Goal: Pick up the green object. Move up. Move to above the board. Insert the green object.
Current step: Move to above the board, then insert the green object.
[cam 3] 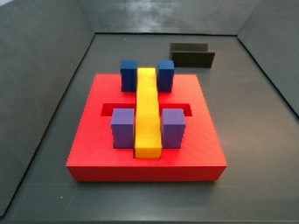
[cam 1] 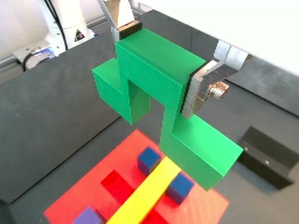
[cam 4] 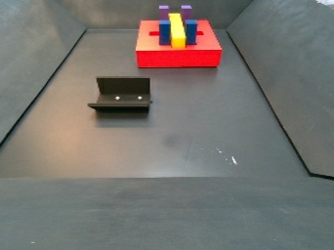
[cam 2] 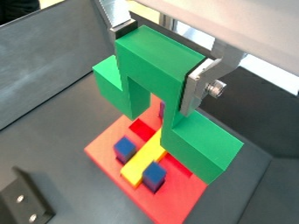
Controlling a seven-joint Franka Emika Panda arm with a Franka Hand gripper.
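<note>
In both wrist views my gripper (cam 1: 160, 63) (cam 2: 162, 59) is shut on the raised middle part of the green object (cam 1: 158, 87) (cam 2: 158, 83), with a silver finger (cam 1: 198, 92) (cam 2: 197, 91) pressed on each side. The piece hangs high above the red board (cam 1: 82, 206) (cam 2: 181, 199), which lies below it with its yellow bar (cam 1: 146, 197) (cam 2: 142, 162) and blue blocks (cam 1: 149, 158) (cam 2: 125, 149). Both side views show the board (cam 3: 146, 162) (cam 4: 179, 57) with the yellow bar (cam 3: 147, 105), blue and purple blocks (cam 3: 124, 125), but neither gripper nor green object.
The dark L-shaped fixture (cam 3: 193, 55) (cam 4: 121, 95) (cam 1: 268, 157) (cam 2: 21, 201) stands on the dark floor apart from the board. Grey walls (cam 3: 47, 105) enclose the floor on all sides.
</note>
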